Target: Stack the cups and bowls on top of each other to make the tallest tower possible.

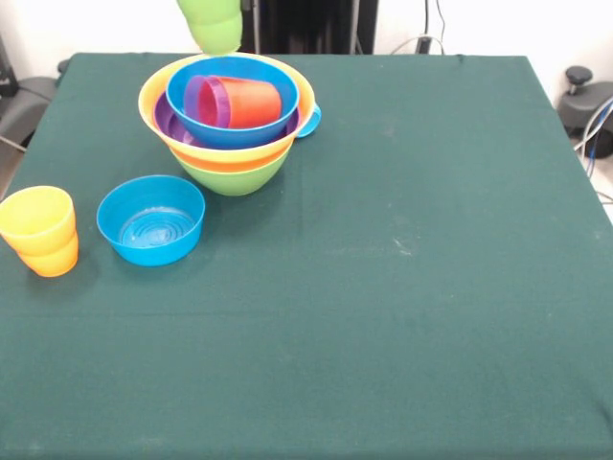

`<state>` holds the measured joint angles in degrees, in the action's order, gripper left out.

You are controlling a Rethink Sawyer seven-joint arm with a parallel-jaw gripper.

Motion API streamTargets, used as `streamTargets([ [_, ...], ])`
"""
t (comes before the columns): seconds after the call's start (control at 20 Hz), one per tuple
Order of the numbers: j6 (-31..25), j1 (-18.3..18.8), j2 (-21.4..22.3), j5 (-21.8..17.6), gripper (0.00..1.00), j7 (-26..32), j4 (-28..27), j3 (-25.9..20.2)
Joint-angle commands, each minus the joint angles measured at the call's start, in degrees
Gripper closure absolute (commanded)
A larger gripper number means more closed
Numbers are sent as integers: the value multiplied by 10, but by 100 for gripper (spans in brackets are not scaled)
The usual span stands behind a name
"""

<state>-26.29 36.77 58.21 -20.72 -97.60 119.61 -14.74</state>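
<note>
- Dark green cloth covers the table (383, 287) from edge to edge, with a pale wall, black equipment and some cables behind its far side.
- On the far left part of the table stands the tower (230, 120): a lime green bowl (233, 175) at the base, a yellow bowl (158, 96) over it, a purple bowl (169, 123) showing inside that, and a big blue bowl (230, 129) on top.
- Inside the big blue bowl an orange cup (254, 102) lies on its side with a purple cup (203, 101) nested at its mouth, so neither adds height as it lies.
- A light blue cup (311, 120) peeks out just behind the tower's right rim.
- A green cup (215, 24) hangs at the top edge above the tower, clear of the bowls; whatever holds it is cut off, so I cannot tell how the gripper stands or whether it has the cup.
- Nearer the camera a smaller blue bowl (151, 219) sits upright and alone; beside it, near the left edge, a yellow cup (38, 220) sits on its own.
- All of it looks like thin, glossy plastic: light, stiff and slippery, likely to slide or tip at a nudge.
- My judgement: a cup is best pinched across its rim wall, a bowl by one side of its rim, and set down gently, as the nested pile probably shifts easily.
</note>
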Motion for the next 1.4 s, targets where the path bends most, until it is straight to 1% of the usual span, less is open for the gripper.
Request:
streamTargets([
  [0.05, -1, 7, -61, -13, 100, 6, -38, -40],
  [0.45, 6, 22, -92, -25, 100, 16, -56, -42],
  [0.85, 3, 38, -106, -25, 100, 27, -68, -54],
  [1.3, -17, 66, -110, -16, 100, 42, -78, -80],
  [1.4, -29, 73, -105, -12, 100, 48, -78, -89],
])
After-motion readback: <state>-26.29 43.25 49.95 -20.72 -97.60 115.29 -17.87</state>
